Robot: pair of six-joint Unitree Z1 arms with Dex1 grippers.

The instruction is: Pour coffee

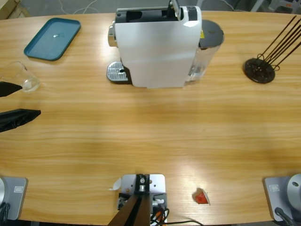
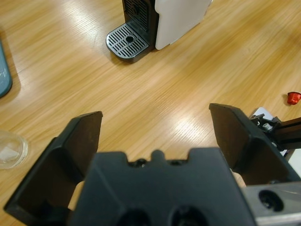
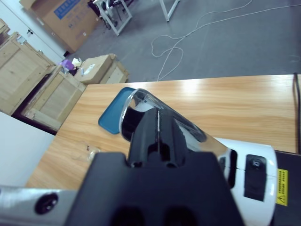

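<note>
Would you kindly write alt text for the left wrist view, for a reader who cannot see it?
The left pincer, jaws wide open and empty, hovers over a light wooden table. Beyond it stands a white coffee machine with a round metal drip grille. A clear empty glass sits at the left edge, a small red capsule at the right.

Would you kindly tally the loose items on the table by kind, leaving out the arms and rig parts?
Coffee machine: 1
Clear glass: 1
Teal tray: 1
Black wire rack: 1
Red capsule: 1
Total: 5
</note>
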